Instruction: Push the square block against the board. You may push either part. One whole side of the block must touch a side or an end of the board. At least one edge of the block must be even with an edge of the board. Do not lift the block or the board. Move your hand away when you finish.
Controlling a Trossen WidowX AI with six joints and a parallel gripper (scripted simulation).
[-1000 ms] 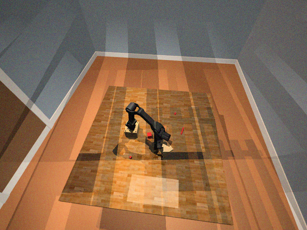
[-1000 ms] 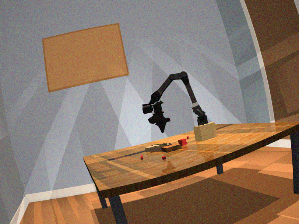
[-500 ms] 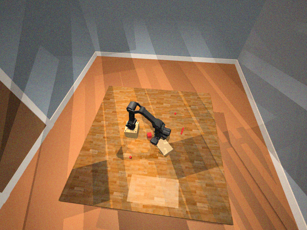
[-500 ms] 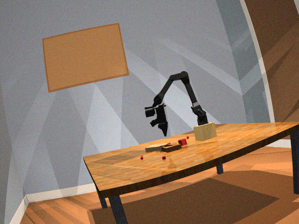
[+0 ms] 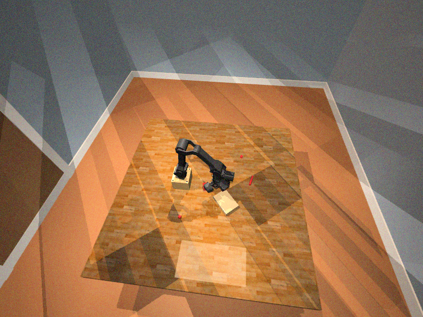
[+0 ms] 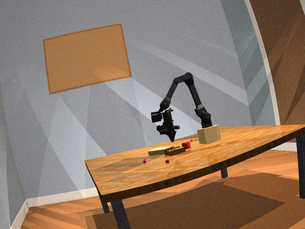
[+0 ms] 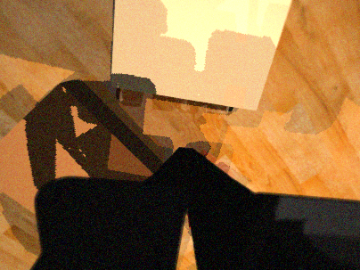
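The pincer (image 5: 218,185) (image 6: 172,138) (image 7: 184,154), narrowed shut, hangs above the table (image 5: 208,229) (image 6: 213,155) (image 7: 321,168). A pale slab (image 5: 226,202) (image 6: 157,151) (image 7: 227,61) lies below centre in the top view.

Grain speckles all my views; hard-edged shadows and pale light bands cross the wooden table (image 5: 211,225) (image 6: 157,173) (image 7: 321,159), and my black tool (image 5: 208,187) (image 6: 173,141) (image 7: 184,154) looks underlit.

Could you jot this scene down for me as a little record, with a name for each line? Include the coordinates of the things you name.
Surface: wooden table (image 5: 140,239) (image 6: 127,173)
Robot: black arm on a pale yellow box (image 5: 181,184) (image 6: 209,135)
Gripper (image 5: 217,185) (image 6: 172,141) (image 7: 184,154): shut, raised above the table
Pale piece: flat cream slab (image 5: 226,203) (image 6: 156,152) (image 7: 178,61)
Brown piece: flat brown slab (image 6: 175,151), seemingly beside the cream slab; contact unclear
Red things: larger red block (image 6: 186,145), small red pieces
On wall: orange-brown panel (image 6: 87,58)
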